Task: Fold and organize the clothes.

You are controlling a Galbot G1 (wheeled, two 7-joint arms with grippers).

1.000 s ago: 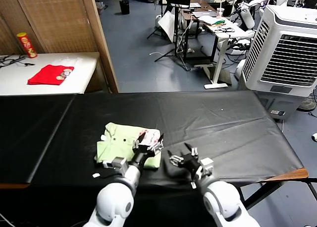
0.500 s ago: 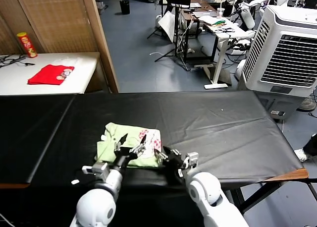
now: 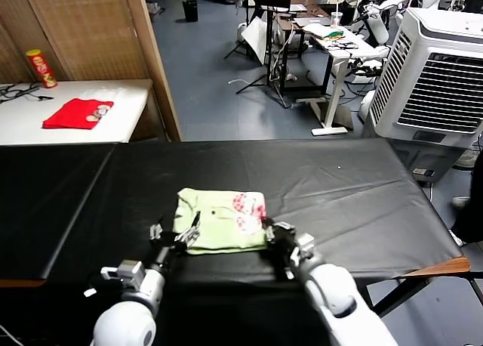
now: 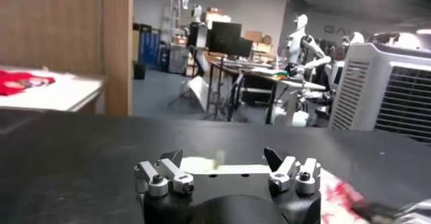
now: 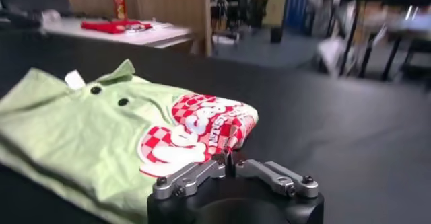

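Observation:
The pale lime-green T-shirt (image 3: pixel 215 210) lies folded in a flat rectangle on the black table (image 3: pixel 339 195), its pinkish checked patch (image 3: pixel 247 205) at its right end. My left gripper (image 3: pixel 175 236) is open and empty just before the shirt's near left corner. In the left wrist view the gripper (image 4: pixel 222 159) has its jaws wide apart, with the shirt's edge (image 4: pixel 209 167) just beyond them. My right gripper (image 3: pixel 270 230) is at the middle of the shirt's right edge. In the right wrist view the gripper (image 5: pixel 229 157) is shut, pinching the shirt (image 5: pixel 81 131) at the patch (image 5: pixel 202 128).
A red garment (image 3: pixel 77 113) and a tall can (image 3: pixel 41 68) are on the white table at the back left. A large white air cooler (image 3: pixel 438 74) stands at the right. The table's front edge runs just before both grippers.
The shirt has shifted right and a little farther from me and now lies flatter. The left gripper moved left off the shirt; the right has gone from open to shut at the shirt's right edge.

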